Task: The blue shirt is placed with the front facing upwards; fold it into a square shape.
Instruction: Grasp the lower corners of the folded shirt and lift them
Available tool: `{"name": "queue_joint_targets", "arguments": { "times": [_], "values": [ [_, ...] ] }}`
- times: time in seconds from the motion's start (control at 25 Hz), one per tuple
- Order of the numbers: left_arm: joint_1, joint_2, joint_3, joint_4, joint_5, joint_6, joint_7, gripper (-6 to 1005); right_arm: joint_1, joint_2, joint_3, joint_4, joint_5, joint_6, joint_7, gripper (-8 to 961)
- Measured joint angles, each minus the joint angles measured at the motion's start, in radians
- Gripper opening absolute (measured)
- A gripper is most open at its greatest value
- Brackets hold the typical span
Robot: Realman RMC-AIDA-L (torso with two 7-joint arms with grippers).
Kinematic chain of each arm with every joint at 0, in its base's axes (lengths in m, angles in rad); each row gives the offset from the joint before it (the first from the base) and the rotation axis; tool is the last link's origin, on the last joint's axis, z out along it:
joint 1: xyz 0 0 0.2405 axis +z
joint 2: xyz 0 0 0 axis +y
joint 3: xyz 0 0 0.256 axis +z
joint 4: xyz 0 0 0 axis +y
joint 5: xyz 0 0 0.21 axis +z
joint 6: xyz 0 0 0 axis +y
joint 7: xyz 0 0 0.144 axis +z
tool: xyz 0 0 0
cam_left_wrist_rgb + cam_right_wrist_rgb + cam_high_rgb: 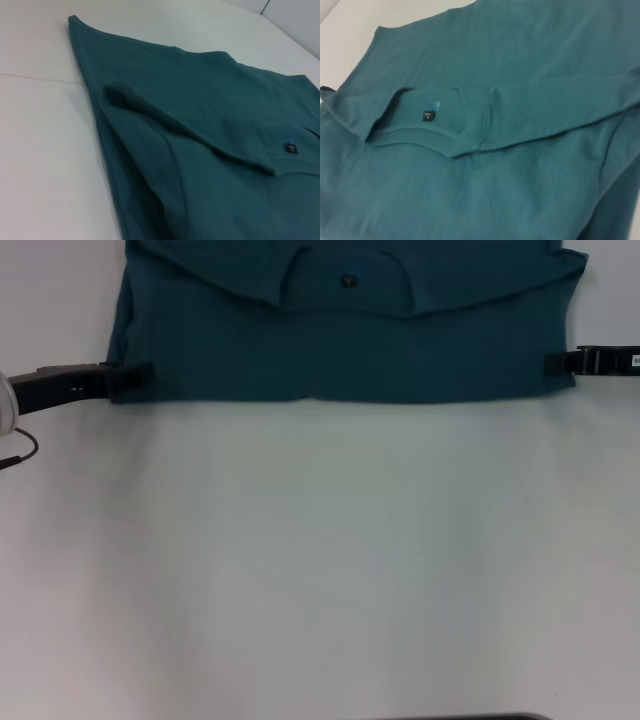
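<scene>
Table [320,570]: white, matte, plain surface filling the head view; a faint seam line crosses it in the left wrist view, running up to the shirt's edge.

Shirt [345,340]: dark teal-blue, lying flat on the table at its far side, folded into a wide band. Collar opening sits near the band's middle, with a small black label [348,281] inside it. The folded-over upper layer ends in a slanted edge just below the collar. The near edge runs straight across; bare table extends from that edge toward the robot. Small white lettering visible on the label.
</scene>
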Motion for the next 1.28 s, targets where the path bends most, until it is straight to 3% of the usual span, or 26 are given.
{"name": "queue_joint_targets", "arguments": {
  "times": [0.76, 1.28],
  "values": [
    [-0.005, 0.005, 0.018, 0.001, -0.007, 0.076, -0.001, 569, -0.004, 0.003, -0.003, 0.001, 0.001, -0.001, 0.000, 22],
    [-0.001, 0.003, 0.023, 0.010, 0.001, 0.013, 0.003, 568, -0.006, 0.006, -0.004, 0.001, 0.001, 0.000, -0.003, 22]
  ]
}}
